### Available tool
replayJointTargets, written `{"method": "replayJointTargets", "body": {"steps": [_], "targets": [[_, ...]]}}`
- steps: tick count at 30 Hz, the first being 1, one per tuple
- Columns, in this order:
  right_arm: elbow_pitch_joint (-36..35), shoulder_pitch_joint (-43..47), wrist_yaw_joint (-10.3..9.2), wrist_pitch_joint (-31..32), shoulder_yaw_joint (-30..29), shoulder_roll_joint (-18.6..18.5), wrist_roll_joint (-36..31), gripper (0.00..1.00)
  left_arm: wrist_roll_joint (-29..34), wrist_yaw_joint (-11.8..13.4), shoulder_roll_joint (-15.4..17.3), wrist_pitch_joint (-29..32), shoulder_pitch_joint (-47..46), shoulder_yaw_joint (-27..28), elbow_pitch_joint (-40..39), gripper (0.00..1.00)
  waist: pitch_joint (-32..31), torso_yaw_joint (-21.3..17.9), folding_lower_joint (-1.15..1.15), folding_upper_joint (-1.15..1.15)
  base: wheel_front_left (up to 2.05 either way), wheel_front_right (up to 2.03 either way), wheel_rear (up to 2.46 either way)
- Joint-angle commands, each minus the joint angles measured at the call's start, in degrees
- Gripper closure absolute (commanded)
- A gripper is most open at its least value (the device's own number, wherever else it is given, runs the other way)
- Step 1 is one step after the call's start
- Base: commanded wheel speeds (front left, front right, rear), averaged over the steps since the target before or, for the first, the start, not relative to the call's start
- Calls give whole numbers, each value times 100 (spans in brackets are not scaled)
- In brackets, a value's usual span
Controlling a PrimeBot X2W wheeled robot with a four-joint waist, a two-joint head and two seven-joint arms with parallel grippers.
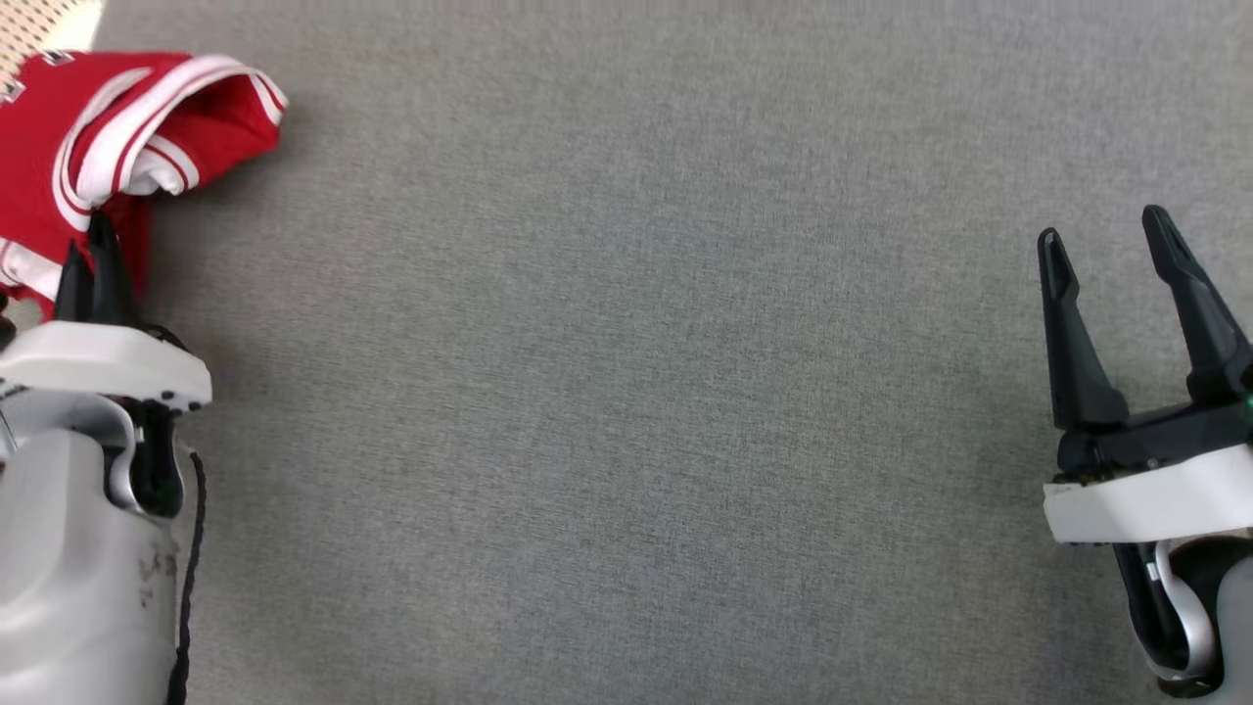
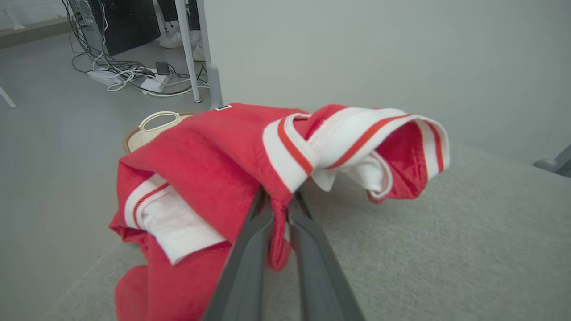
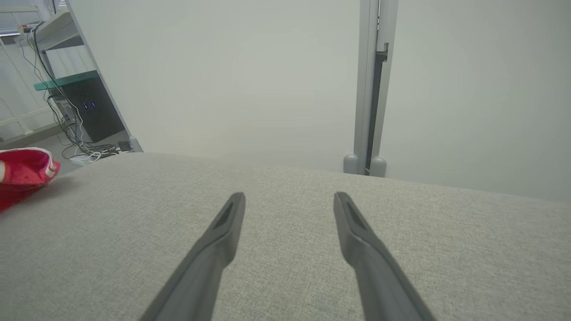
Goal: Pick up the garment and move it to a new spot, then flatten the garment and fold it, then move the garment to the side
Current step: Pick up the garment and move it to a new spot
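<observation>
The garment (image 1: 108,127) is a red top with white striped trim, lying crumpled at the far left corner of the grey table (image 1: 626,392). My left gripper (image 1: 86,247) stands at its near edge, shut on a fold of the red cloth. In the left wrist view the garment (image 2: 214,151) bunches up before my left gripper (image 2: 279,200), whose fingers pinch a red fold. My right gripper (image 1: 1101,230) hovers open at the right side of the table, far from the cloth. In the right wrist view my right gripper (image 3: 289,196) is open over bare cloth-covered table, with the garment (image 3: 22,171) at the far left.
A pale basket with a handle (image 2: 151,127) sits behind the garment past the table's left edge. Cables and a power strip (image 2: 129,76) lie on the floor beyond. A grey partition wall with a metal post (image 3: 370,89) stands behind the table.
</observation>
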Motion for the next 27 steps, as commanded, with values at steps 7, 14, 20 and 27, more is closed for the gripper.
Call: {"method": "replayJointTargets", "body": {"steps": [7,14,20,27], "targets": [[255,296,0,-155,48,89,82,0,601,89,-310,-6,1190,181,-1515,100,-882,127,0,0,0,0,0],[432,673,0,-252,37,225,170,0,978,210,-588,190,2492,-207,-3075,100,-1575,100,0,0,0,0,0],[450,798,0,-295,106,330,146,0,1119,288,-711,698,3164,-592,-4129,100,-1772,-236,0,0,0,0,0],[456,762,-1,-319,204,357,183,0,1173,153,-790,1170,3215,-1173,-4554,100,-1687,-866,0,0,0,0,0]]}}
